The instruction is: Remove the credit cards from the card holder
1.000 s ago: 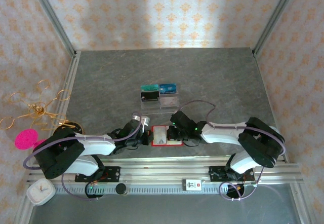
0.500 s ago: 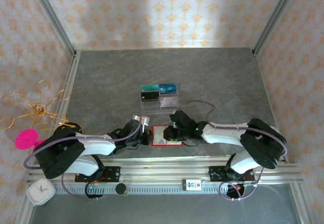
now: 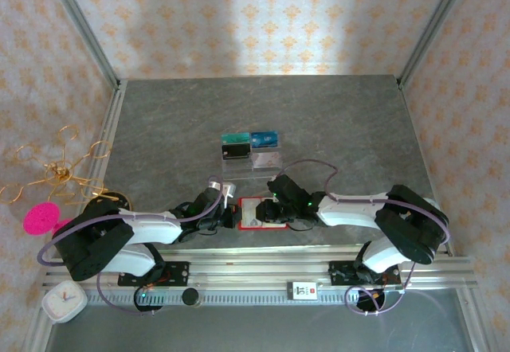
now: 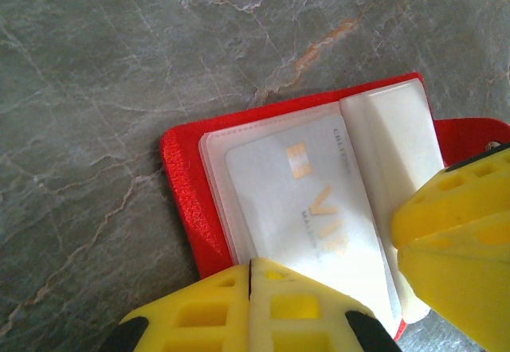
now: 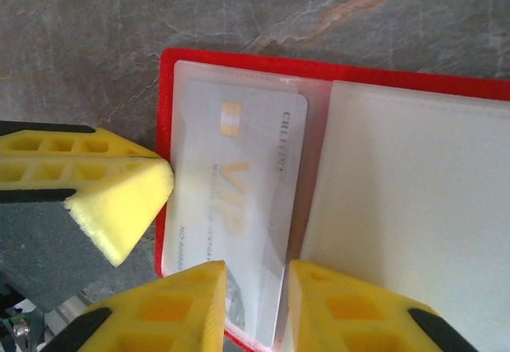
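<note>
Near the table's front edge lies the open red card holder. The left gripper is shut at its rim, and the right gripper is narrowly parted (straddling the silver VIP card).

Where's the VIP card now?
Right wrist view: the VIP card sits in the left clear pocket of the red holder, at the table's near edge between the left tool and right tool.

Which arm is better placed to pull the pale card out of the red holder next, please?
Probably right. The right end effector is open, fingers straddling an edge of the pale card; the left end effector is shut at the rim of the red holder.
</note>
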Motion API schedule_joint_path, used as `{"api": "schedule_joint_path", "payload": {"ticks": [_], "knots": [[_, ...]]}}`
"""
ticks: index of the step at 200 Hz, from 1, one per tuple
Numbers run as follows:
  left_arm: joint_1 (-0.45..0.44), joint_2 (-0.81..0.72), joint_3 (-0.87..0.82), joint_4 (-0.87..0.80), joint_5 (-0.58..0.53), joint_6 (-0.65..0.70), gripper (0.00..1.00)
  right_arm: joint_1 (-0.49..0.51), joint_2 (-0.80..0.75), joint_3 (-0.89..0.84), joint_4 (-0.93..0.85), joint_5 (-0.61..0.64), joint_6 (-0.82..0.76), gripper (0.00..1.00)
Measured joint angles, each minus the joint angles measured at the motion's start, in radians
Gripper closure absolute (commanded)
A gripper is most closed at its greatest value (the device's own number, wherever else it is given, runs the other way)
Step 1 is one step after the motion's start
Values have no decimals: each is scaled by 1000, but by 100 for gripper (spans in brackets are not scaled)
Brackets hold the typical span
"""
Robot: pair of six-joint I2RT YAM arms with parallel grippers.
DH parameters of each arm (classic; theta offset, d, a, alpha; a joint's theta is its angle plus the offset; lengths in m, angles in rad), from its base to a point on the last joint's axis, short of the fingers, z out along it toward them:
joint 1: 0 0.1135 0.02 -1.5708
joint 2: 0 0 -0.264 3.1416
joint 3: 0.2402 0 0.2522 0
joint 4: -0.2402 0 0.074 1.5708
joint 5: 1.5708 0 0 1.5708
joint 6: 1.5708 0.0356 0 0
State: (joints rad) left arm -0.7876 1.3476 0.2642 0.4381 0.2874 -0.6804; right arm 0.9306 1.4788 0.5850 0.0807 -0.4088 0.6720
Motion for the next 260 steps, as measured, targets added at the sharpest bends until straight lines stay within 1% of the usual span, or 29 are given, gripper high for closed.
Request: {"api": "schedule_joint_path", "payload": {"ticks": [20, 28, 56, 104, 128, 141, 154, 180, 205, 220, 238, 260], "knots": [[0, 1, 0, 1, 0, 0, 100, 0, 14, 0, 0, 6, 7, 85], [0, 1, 0, 1, 0, 0, 100, 0, 16, 0, 0, 10, 10, 86], [0, 1, -5, 9, 0, -1, 100, 0, 18, 1, -3, 16, 12, 81], [0, 21, -5, 31, 0, 0, 100, 0, 50, 23, -3, -3, 8, 79], [-3, 40, -4, 52, -12, 0, 100, -3, 56, 23, -2, -9, 5, 90], [-6, 50, -4, 61, -22, 0, 100, -6, 57, 23, -6, -8, 5, 93], [-11, 56, -4, 69, -34, 0, 100, -7, 57, 23, -9, -7, 5, 100], [-11, 55, -5, 71, -38, 0, 100, -7, 53, 23, -12, 2, 12, 100], [-18, 42, -5, 71, -36, -3, 100, -2, 24, 8, -21, 38, 16, 100], [-34, 22, -5, 44, -27, -2, 100, 0, 2, 1, -43, 61, 18, 100], [-44, -27, -5, -27, -11, 0, 100, 0, -21, -10, -55, 78, 24, 100], [-44, -94, -4, -99, -7, 2, 94, 0, -32, -15, -58, 90, 27, 100]]}}
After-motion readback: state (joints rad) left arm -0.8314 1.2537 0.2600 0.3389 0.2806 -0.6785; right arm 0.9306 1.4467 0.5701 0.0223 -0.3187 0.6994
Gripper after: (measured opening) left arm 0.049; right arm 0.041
